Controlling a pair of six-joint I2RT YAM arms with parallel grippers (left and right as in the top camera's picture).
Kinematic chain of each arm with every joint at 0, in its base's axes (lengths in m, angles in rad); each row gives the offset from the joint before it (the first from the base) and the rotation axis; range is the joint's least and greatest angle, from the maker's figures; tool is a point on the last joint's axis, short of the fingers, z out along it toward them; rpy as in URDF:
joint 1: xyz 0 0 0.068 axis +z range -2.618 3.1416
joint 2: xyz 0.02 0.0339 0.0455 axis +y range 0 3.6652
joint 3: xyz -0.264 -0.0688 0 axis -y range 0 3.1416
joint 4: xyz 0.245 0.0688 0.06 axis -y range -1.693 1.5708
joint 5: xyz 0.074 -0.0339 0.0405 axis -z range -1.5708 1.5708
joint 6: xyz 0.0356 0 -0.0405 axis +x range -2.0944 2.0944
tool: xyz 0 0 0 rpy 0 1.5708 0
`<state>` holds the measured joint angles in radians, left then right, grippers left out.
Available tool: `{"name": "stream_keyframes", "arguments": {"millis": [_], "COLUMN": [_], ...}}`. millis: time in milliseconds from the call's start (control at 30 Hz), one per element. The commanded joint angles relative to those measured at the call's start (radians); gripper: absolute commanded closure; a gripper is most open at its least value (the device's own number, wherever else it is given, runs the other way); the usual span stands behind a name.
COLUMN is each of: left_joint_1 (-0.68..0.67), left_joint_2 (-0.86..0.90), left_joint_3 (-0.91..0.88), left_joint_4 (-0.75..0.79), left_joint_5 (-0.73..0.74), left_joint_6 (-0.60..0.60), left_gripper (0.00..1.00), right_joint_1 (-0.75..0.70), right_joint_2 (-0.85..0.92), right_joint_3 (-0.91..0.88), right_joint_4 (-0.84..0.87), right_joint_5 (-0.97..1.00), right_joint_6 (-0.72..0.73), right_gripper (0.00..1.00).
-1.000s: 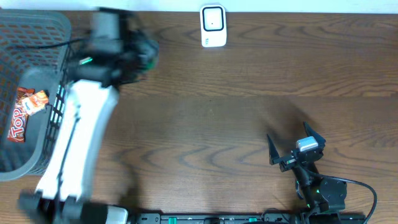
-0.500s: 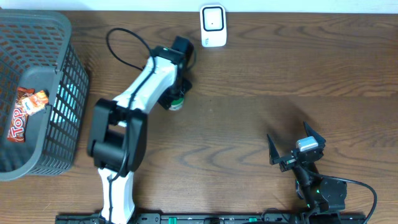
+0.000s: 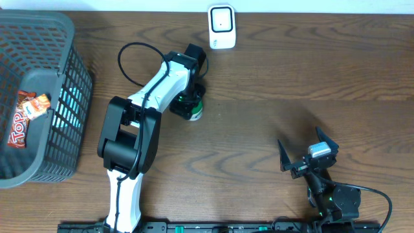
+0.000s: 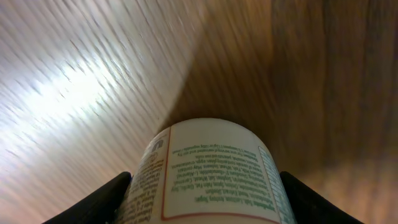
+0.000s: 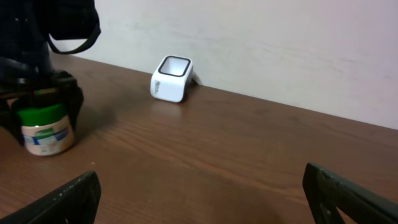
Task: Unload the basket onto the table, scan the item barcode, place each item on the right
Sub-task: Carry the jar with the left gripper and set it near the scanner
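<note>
Overhead, you see the left tool (image 3: 189, 104) pinching a green-lidded jar (image 5: 43, 132) near the scanner (image 3: 221, 27) at the worktop's (image 3: 291, 84) far edge; the right tool (image 3: 308, 153) stands spread.

Grey basket (image 3: 76, 110), red snack packet (image 3: 22, 120) inside

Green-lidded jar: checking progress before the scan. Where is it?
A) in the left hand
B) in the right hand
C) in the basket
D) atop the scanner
A: the left hand clasps the jar from both sides; the right hand stands open and empty.
</note>
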<state>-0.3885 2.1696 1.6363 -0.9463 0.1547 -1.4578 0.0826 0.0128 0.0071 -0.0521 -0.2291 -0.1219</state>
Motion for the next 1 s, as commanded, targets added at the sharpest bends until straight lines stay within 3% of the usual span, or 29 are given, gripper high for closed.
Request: {"name": "stream_keyframes", "arguments": {"millis": [0, 100, 167, 200, 433, 667, 767, 967], "left_joint_1": [-0.008, -0.008, -0.008, -0.008, -0.008, -0.004, 0.015, 0.089], "left_joint_2": [0.021, 0.021, 0.021, 0.020, -0.056, -0.269, -0.401, -0.699], "left_joint_3": [0.003, 0.003, 0.003, 0.003, 0.003, 0.004, 0.004, 0.004], "left_joint_4": [0.017, 0.032, 0.032, 0.032, 0.025, 0.024, 0.036, 0.159], "left_joint_5": [0.068, 0.065, 0.066, 0.066, 0.051, -0.040, -0.061, -0.302], "left_joint_6": [-0.131, -0.133, -0.133, -0.128, -0.010, 0.121, 0.241, 0.738], "left_gripper": [0.33, 0.15, 0.10, 0.01, 0.02, 0.02, 0.02, 0.02], "right_joint_1": [0.010, 0.010, 0.010, 0.010, 0.010, 0.010, 0.010, 0.010], "right_joint_2": [-0.004, -0.004, -0.004, -0.004, -0.004, -0.004, -0.004, -0.004], "right_joint_3": [-0.002, -0.002, -0.002, -0.002, -0.002, -0.002, -0.002, -0.002], "right_joint_4": [-0.004, -0.004, -0.004, -0.004, -0.004, -0.004, -0.004, -0.004], "right_joint_5": [0.003, 0.003, 0.003, 0.003, 0.003, 0.003, 0.003, 0.003], "right_joint_6": [-0.006, -0.006, -0.006, -0.006, -0.006, -0.006, -0.006, -0.006], "right_gripper": [0.01, 0.01, 0.01, 0.01, 0.01, 0.01, 0.01, 0.01]}}
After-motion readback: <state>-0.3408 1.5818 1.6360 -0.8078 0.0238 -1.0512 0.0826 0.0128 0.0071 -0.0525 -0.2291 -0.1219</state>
